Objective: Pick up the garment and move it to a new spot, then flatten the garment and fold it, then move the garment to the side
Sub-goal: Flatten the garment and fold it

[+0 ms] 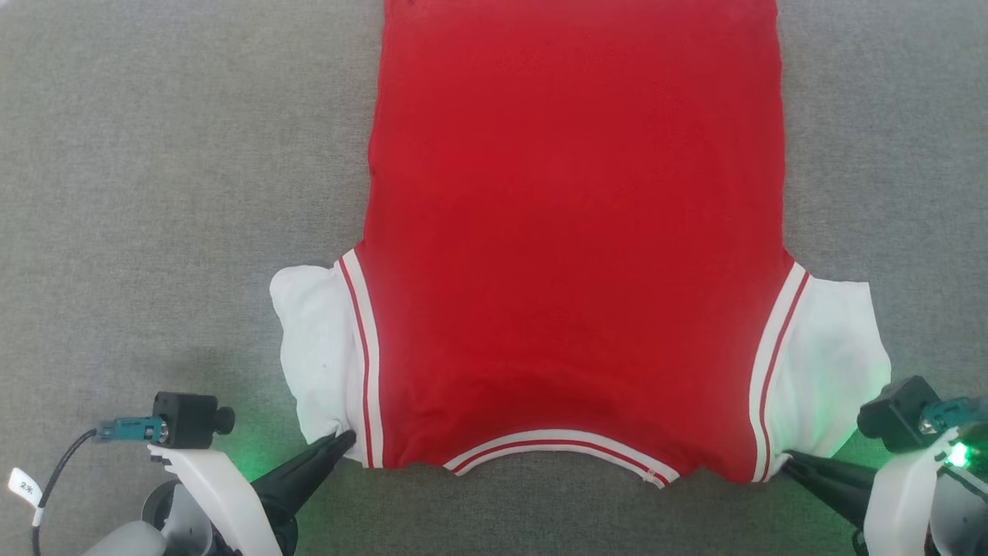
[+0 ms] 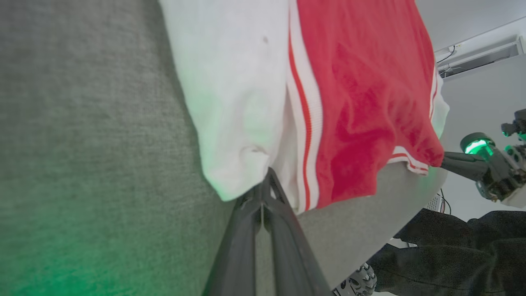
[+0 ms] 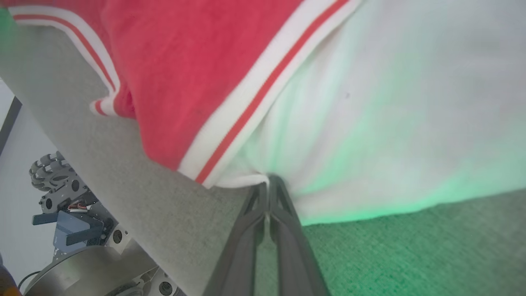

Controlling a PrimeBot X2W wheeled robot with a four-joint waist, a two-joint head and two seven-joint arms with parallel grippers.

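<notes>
The garment (image 1: 571,232) lies flat on the grey table, red body stretching away from me, white sleeves out to both sides, striped collar at the near edge. My left gripper (image 1: 349,439) is shut, its tips pinching the near corner of the left white sleeve beside the striped trim (image 2: 304,123); the cloth (image 2: 230,102) puckers at the tips of the gripper (image 2: 266,176). My right gripper (image 1: 789,457) is just starting to open at the near corner of the right sleeve, where its tips (image 3: 269,181) meet the white cloth (image 3: 370,123). The right gripper (image 2: 446,158) also shows far off in the left wrist view.
Grey fabric covers the table (image 1: 154,193) on both sides of the garment. The table's near edge (image 3: 123,197) runs just below the collar, with my wheeled base (image 3: 53,176) beneath it. A dark bulky shape (image 2: 452,246) sits below the edge.
</notes>
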